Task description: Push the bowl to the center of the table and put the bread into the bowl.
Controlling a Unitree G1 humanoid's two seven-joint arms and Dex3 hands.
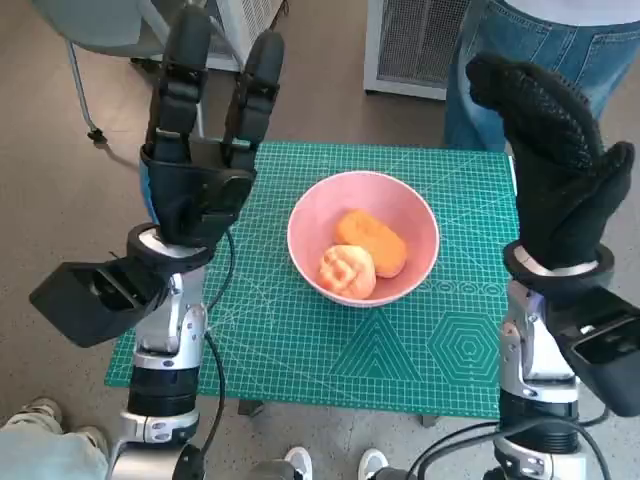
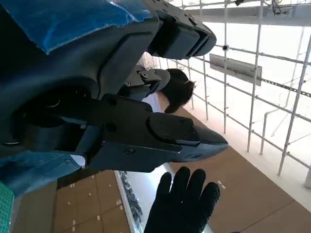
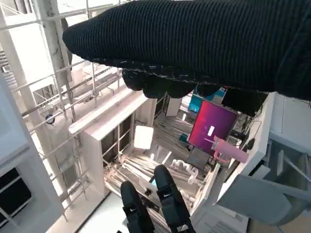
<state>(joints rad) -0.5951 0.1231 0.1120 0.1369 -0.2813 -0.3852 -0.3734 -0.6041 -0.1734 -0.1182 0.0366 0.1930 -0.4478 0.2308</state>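
Two rounded golden bread pieces (image 1: 362, 256), smooth pink bowl (image 1: 310, 215), gridded green mat (image 1: 400, 350)

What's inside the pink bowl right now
Two pieces of orange bread lie in the pink bowl: a longer one and a rounder one touching it. The bowl's bottom beneath them is covered.

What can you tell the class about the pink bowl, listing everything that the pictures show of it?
The pink bowl is round, smooth and glossy, perhaps plastic or ceramic, and stands upright near the middle of the green cutting mat. It holds two pieces of bread: an orange oblong one and a paler round one, lying against each other. Neither the left hand nor the right hand touches it; both are raised at its sides.
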